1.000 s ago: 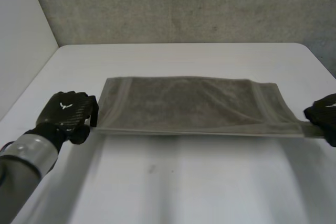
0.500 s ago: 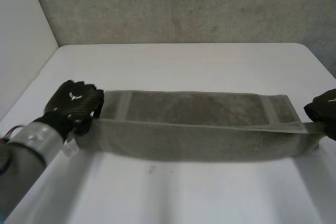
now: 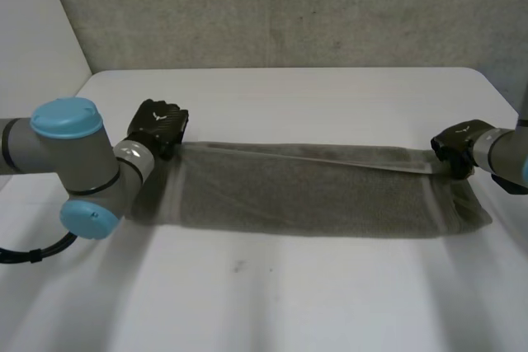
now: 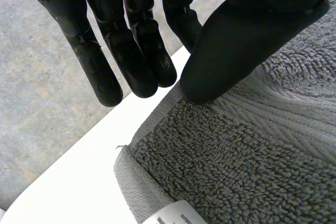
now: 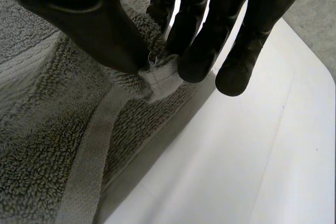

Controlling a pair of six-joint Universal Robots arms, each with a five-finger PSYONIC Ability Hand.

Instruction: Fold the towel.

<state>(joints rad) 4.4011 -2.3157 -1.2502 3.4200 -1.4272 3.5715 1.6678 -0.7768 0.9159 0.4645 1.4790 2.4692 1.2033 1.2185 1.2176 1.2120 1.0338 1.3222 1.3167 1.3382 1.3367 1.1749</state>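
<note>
One towel (image 3: 313, 199); one table (image 3: 289, 302); two robot hands (image 3: 158, 128) (image 3: 454, 139).

A grey towel (image 3: 313, 195) lies in a long band across the middle of the white table (image 3: 289, 302), reaching from near the left edge to near the right edge. The left hand (image 3: 158, 127) grips the left corner and the right hand (image 3: 452, 144) the right corner of the edge being folded over. This edge runs taut between them. Each arm comes in over its own side edge.
</note>
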